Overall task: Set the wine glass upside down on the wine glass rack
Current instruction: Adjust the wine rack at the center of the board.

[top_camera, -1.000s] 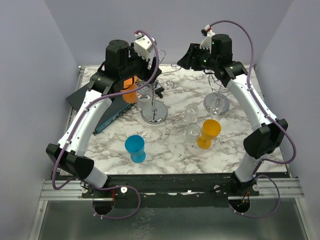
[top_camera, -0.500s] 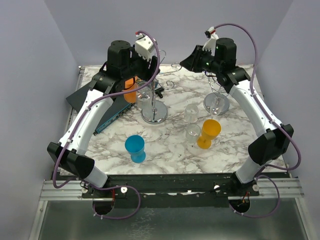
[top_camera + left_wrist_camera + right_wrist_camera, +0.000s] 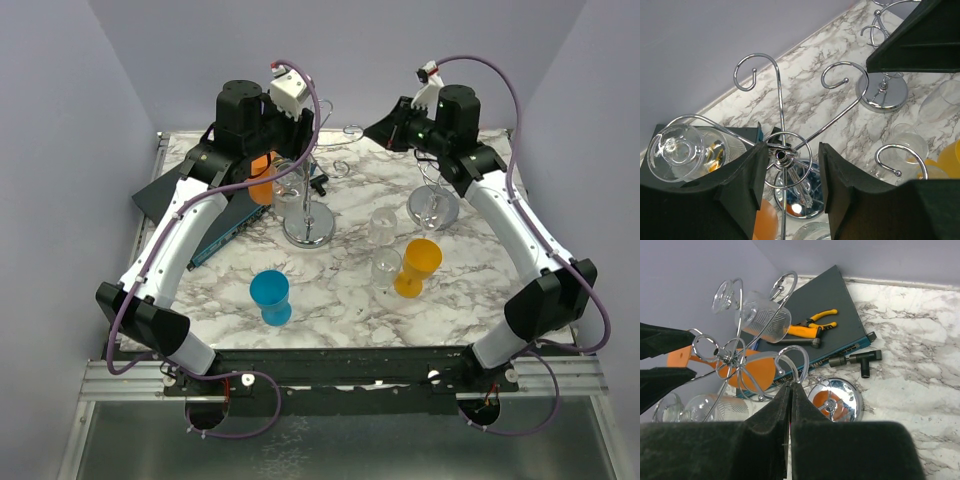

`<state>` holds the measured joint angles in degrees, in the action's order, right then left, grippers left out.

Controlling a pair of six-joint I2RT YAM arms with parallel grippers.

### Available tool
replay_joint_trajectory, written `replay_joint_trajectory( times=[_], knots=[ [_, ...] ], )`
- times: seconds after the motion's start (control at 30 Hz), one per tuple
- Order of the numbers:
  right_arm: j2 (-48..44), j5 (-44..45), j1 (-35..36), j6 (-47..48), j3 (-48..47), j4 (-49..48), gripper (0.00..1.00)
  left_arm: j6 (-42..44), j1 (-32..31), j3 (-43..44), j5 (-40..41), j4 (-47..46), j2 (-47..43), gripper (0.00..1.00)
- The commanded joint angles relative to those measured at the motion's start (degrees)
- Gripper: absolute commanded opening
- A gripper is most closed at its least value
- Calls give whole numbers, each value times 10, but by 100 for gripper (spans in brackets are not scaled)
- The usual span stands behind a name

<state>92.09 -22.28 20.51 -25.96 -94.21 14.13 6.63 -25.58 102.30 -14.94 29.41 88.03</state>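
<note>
Noting the left gripper (image 3: 791, 160): jaws released, standing apart with the chrome hub of the wine glass rack (image 3: 778, 100) in the gap. No finger visibly presses it. Just outside one finger, a clear wine glass (image 3: 685, 150) hangs upside down from a rack arm, foot uppermost. Under the jaws, down by the rack's stem, is an orange glass (image 3: 764, 220).

Right gripper (image 3: 790, 395): jaws clenched, nothing between them. The tips are close by the same rack's hooks; contact cannot be told. Beyond the tips lies a black T-shaped tool (image 3: 857, 360), then pliers (image 3: 812, 325) on a dark board (image 3: 840, 300).

Well apart from both jaws, in the overhead view:
- a second rack (image 3: 432, 205) under the right arm
- two clear glasses (image 3: 384, 225)
- a yellow glass (image 3: 418, 266)
- a blue glass (image 3: 270, 297), farthest from the jaws
</note>
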Motion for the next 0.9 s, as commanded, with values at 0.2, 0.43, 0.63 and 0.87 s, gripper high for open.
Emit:
replay_joint_trajectory(
  times=[0.2,0.43,0.63,0.87],
  knots=[
    [-24,23,-3,2,-6,-5,42,-4,-3,-22,8,-1,-4,47],
    [36,26,-3,6,-79,30,52,-1,-3,-30,7,0,-14,47],
    [65,11,-3,0,-101,49,52,5,-3,-30,14,-1,-16,47],
    [52,-37,-3,-28,-65,24,41,16,-3,-37,15,-1,-18,47]
  ],
)
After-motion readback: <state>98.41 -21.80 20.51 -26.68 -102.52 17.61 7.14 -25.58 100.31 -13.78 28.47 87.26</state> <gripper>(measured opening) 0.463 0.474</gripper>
